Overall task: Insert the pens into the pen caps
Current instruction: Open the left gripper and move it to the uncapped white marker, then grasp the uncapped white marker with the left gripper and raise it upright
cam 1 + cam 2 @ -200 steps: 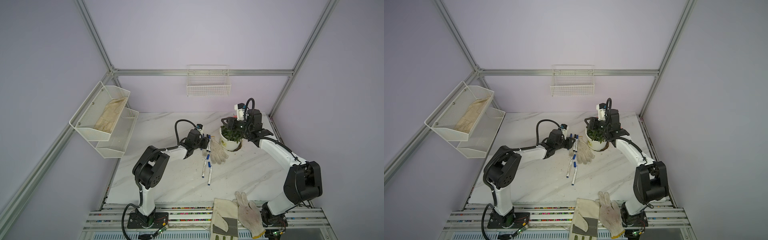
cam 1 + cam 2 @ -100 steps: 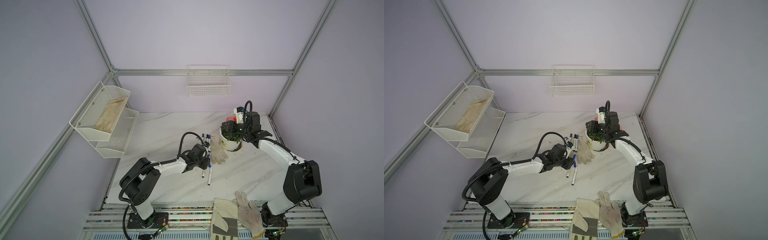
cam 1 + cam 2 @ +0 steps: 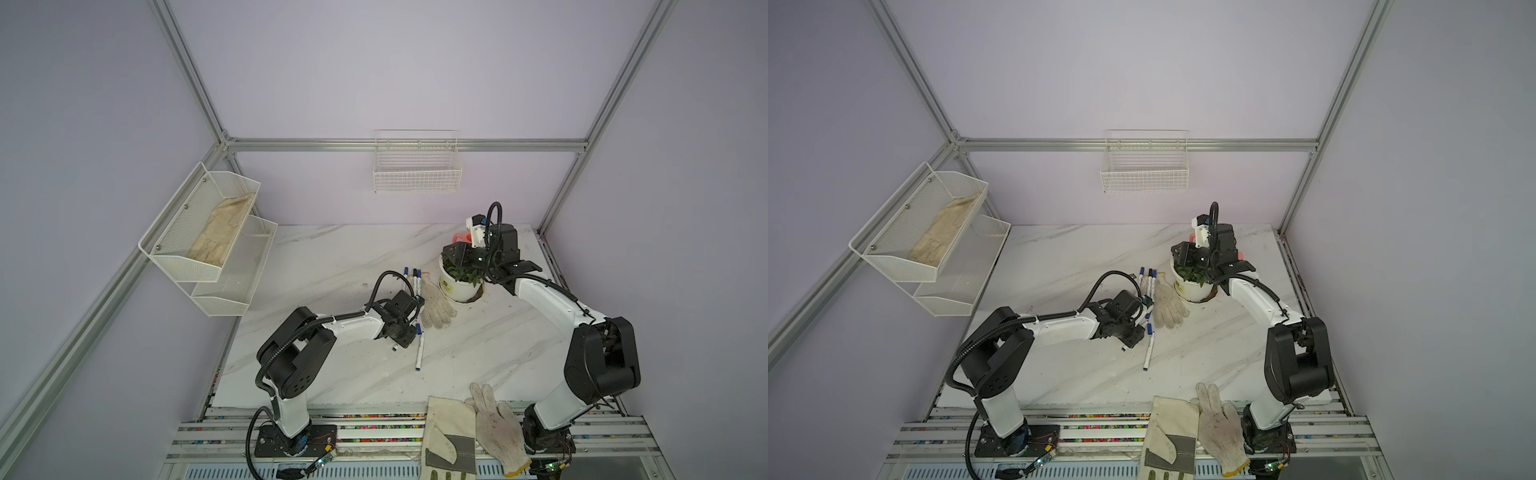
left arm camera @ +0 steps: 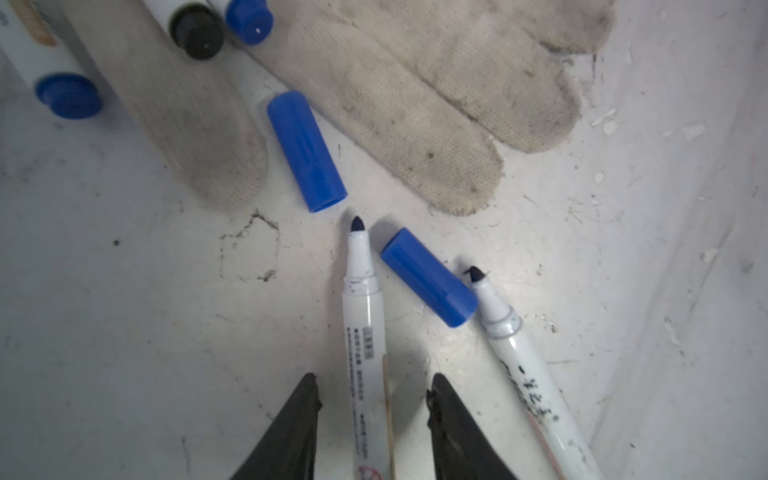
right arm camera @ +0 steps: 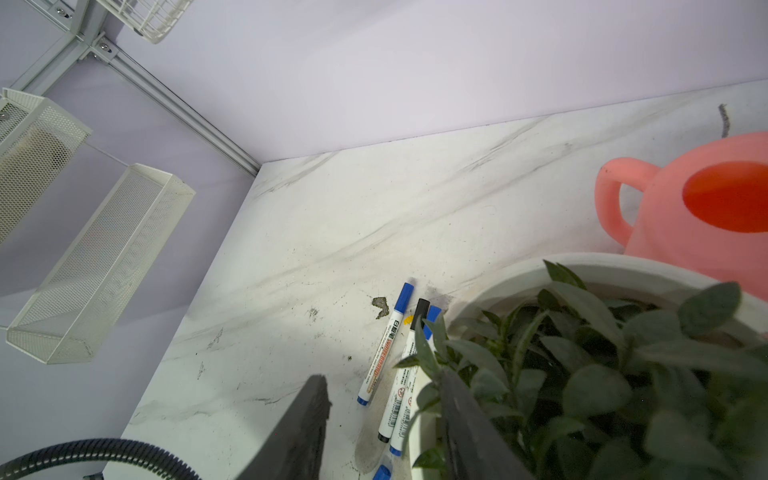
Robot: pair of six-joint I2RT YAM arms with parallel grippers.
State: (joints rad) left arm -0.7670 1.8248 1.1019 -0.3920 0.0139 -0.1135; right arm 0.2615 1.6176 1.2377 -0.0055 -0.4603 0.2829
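Pen pickup!
The left jaws stood part-open astride a pen (image 4: 361,332); the right jaws gaped empty. Next needed: clamp, aim at cap (image 4: 306,149).

Two matching robot arms were mounted at the front edge of the marble table (image 3: 316,266). The left arm (image 3: 357,326) and right arm (image 3: 544,299) each had glossy white link shells, bulky black joint housings and a ribbed black cable (image 3: 390,273). The left gripper (image 4: 372,376) and right gripper (image 5: 383,374) ended in matte black, tapered fingers (image 4: 291,432).
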